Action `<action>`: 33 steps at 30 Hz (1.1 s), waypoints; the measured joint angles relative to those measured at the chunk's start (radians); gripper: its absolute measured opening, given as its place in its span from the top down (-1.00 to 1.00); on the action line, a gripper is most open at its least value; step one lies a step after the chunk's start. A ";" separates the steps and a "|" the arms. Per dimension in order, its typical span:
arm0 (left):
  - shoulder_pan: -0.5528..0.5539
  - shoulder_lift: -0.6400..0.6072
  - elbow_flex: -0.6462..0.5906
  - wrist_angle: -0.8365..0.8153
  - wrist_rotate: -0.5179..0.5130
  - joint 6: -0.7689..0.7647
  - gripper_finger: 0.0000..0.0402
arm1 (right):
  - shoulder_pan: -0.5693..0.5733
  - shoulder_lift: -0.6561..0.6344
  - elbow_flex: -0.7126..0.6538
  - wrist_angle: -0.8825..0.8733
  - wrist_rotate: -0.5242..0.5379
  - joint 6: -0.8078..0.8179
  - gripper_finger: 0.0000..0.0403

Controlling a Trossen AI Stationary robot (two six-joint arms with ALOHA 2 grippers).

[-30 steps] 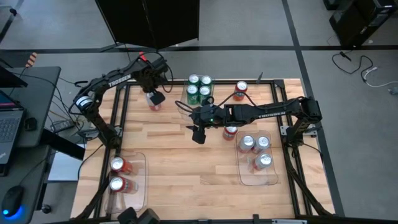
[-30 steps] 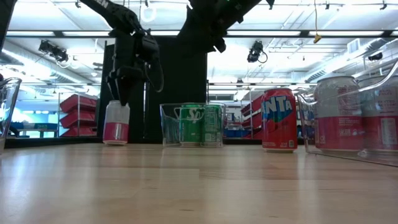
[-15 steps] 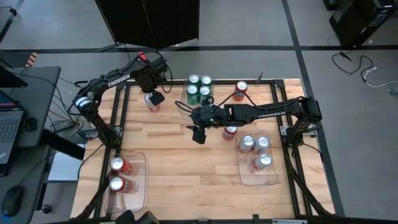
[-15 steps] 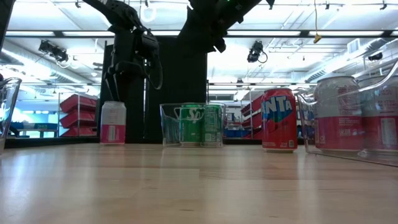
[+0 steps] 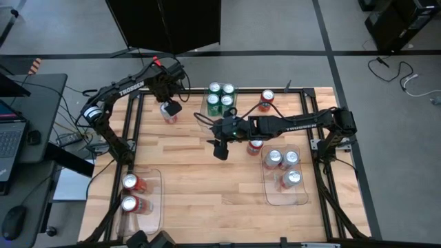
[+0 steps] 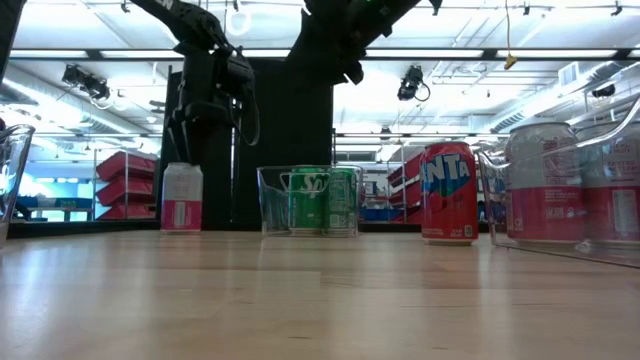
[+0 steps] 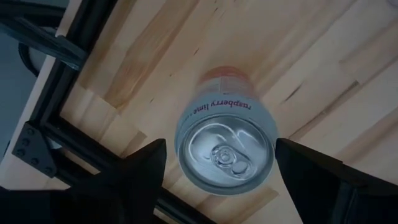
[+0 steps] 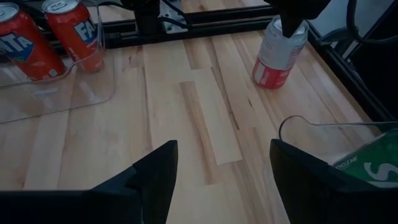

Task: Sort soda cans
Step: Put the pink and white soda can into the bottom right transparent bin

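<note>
High view: left gripper [image 5: 169,109] over silver-white cylindrical metal can [image 5: 170,114] near table's far-left corner, likely lining up for pick. Right gripper [image 5: 219,148] mid-table, waiting.
Low view: can [image 6: 181,198] upright on wood.
Left wrist view: fingers [image 7: 144,171] spread wide, flanking can, not gripping.
Right wrist view: jaws wide, empty.

Bright, even light falls from overhead strips [image 6: 120,53], leaving only soft shadows on the pale wooden surface [image 5: 207,186]. The near boards blur in the low view, and both wrist views are sharp.
</note>
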 joint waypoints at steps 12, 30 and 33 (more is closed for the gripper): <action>0.001 0.000 0.000 0.002 0.035 -0.005 -0.52 | 0.012 0.000 0.000 -0.007 0.000 -0.004 -0.19; 0.001 0.000 -0.001 -0.002 0.038 -0.007 -0.52 | 0.011 0.000 0.000 -0.015 0.000 -0.004 -0.19; 0.001 0.000 -0.031 0.009 0.033 -0.007 -0.52 | 0.011 0.000 0.000 -0.015 0.000 -0.004 -0.19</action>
